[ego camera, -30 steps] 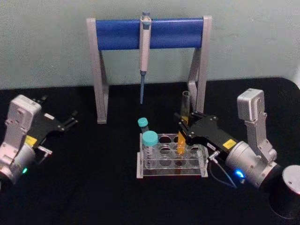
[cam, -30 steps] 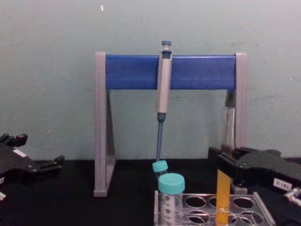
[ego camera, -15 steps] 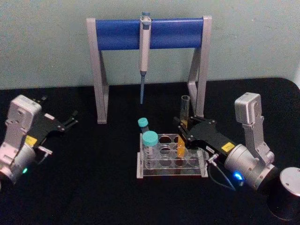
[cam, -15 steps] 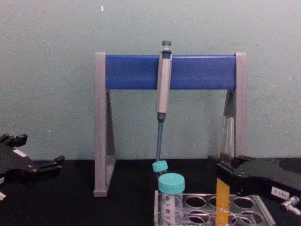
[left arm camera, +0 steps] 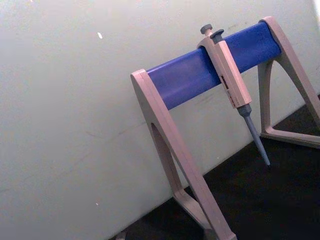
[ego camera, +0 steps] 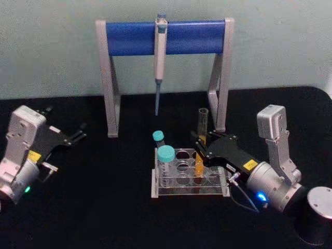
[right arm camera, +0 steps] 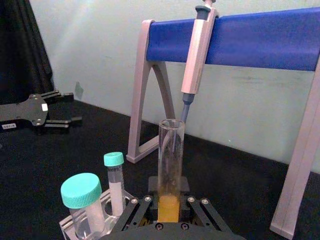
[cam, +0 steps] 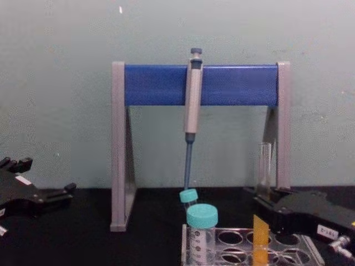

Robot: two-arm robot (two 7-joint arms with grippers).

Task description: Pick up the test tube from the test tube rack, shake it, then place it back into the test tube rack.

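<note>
The test tube [ego camera: 201, 136] is a slim clear glass tube with orange-yellow liquid in its lower part. It stands upright with its bottom down in a hole of the clear test tube rack [ego camera: 176, 188]. My right gripper [ego camera: 202, 149] is shut on the tube's middle, just above the rack's top plate. In the right wrist view the tube [right arm camera: 170, 160] rises from between the fingers [right arm camera: 134, 206]. From the chest, the tube [cam: 263, 165] stands over the rack [cam: 230, 238] with the right gripper [cam: 265, 209] at it. My left gripper [ego camera: 78, 133] is parked open at the far left.
Two teal-capped vials [ego camera: 166, 155] stand in the rack's left end. Behind it is a tall grey stand with a blue crossbar [ego camera: 166, 37], and a grey pipette [ego camera: 159, 57] hangs from it. The dark cylinder [ego camera: 317, 215] at the right front corner is part of my right arm.
My right gripper has come down and slightly left with the test tube. The tube's bottom has sunk deeper into the rack hole. The left arm has not moved.
</note>
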